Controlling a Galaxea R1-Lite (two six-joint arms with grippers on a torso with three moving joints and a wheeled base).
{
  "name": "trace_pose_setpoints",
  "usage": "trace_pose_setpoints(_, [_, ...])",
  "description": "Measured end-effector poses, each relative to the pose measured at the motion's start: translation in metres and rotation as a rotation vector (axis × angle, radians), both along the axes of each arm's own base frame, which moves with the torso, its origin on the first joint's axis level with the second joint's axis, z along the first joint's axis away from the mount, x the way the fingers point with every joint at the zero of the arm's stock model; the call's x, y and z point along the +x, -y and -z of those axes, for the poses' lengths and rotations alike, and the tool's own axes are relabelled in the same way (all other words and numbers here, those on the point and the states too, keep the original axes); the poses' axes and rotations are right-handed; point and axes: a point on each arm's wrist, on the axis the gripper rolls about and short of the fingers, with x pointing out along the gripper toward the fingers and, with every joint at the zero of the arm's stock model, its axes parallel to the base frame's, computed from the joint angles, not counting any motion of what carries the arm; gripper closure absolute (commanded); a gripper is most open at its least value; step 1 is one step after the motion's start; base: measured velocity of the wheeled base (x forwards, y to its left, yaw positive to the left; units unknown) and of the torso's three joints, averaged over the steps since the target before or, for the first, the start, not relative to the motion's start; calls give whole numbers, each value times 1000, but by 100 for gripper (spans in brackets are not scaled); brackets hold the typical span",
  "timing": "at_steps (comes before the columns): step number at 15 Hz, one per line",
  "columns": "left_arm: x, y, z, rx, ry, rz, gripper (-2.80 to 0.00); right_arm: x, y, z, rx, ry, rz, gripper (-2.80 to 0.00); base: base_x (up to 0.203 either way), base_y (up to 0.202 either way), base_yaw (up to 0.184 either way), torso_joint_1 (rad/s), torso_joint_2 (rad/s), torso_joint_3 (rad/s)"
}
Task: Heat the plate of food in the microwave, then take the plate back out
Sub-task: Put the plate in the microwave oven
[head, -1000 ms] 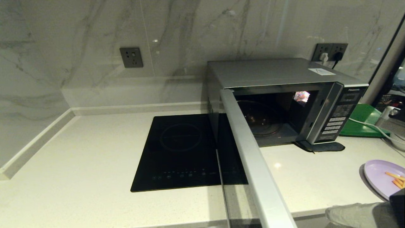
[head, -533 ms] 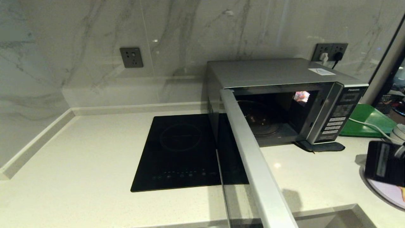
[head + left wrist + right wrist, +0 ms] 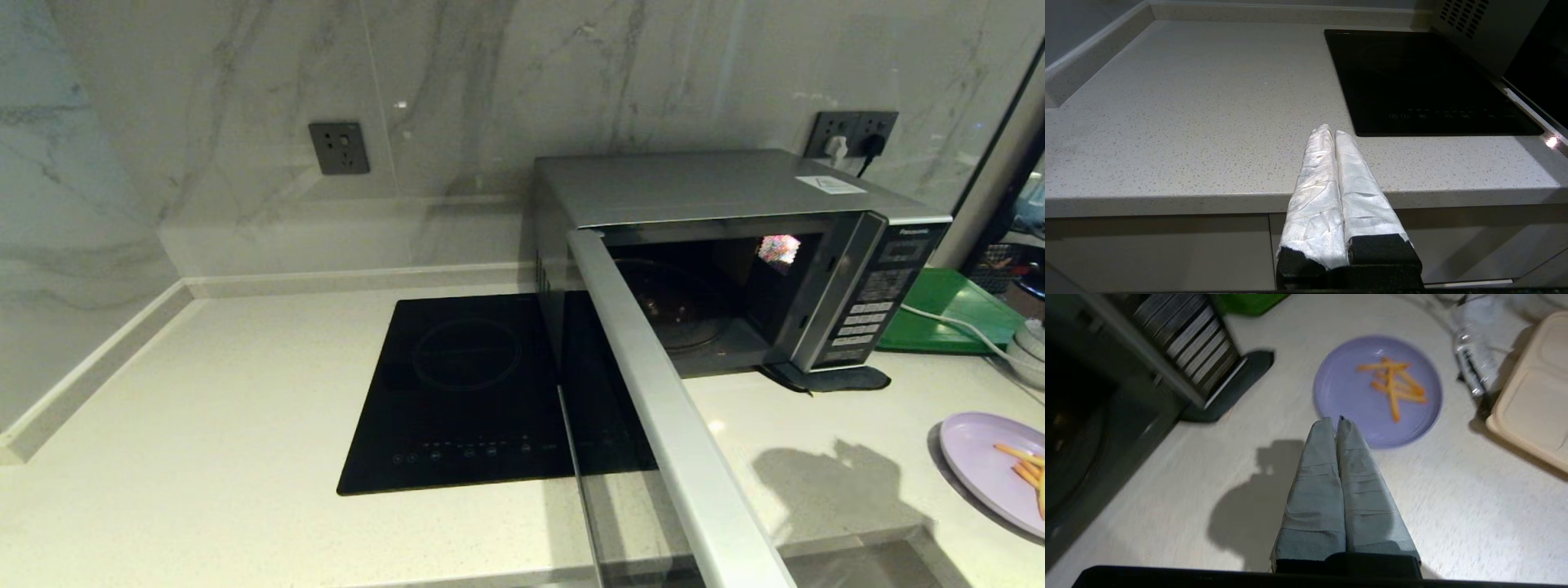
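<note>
Microwave [image 3: 735, 245] sits at the back right of the counter [image 3: 204, 425], door [image 3: 678, 433] swung fully open toward the camera, cavity with glass turntable [image 3: 678, 306] exposed and nothing on it. Control panel [image 3: 873, 302] on its right side. Plate of food [image 3: 984, 465] is on the counter, in front of and to the right of the microwave, at the right edge of head view; a few orange fries [image 3: 1394, 384] lie crossed on it

Right gripper [image 3: 1337, 422] is out of head view, only its shadow shows on the counter near the plate. Right wrist view: it hangs above the counter, tape-wrapped fingers [image 3: 1314, 486] pressed together, holding nothing, tips lined up with the plate's near rim, clearly above it rather than touching

Left gripper [image 3: 1331, 132] parked low in front of the counter edge, fingers pressed together, empty

Also around: black induction hob [image 3: 473, 384] left of the microwave, green tray [image 3: 939, 314] behind on the right, beige compartment tray [image 3: 1535, 396] and a clear bottle [image 3: 1472, 359] beside the plate
</note>
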Motion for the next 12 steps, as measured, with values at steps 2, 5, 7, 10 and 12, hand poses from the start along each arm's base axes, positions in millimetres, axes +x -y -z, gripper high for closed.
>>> trace_pose_setpoints(2, [0,0,0,0,0,0,0,4,42,-5,-13,57,24,0,0,0,0,0,0,0])
trace_pose_setpoints(5, [0,0,0,0,0,0,0,-11,106,-14,-56,168,-22,0,0,0,0,0,0,0])
trace_pose_setpoints(7, [0,0,0,0,0,0,0,-25,126,-15,41,219,-97,0,0,0,0,0,0,0])
trace_pose_setpoints(10, [0,0,0,0,0,0,0,-32,132,-14,390,215,-82,0,0,0,0,0,0,0])
trace_pose_setpoints(12, [0,0,0,0,0,0,0,-29,139,-3,561,171,19,0,0,0,0,0,0,0])
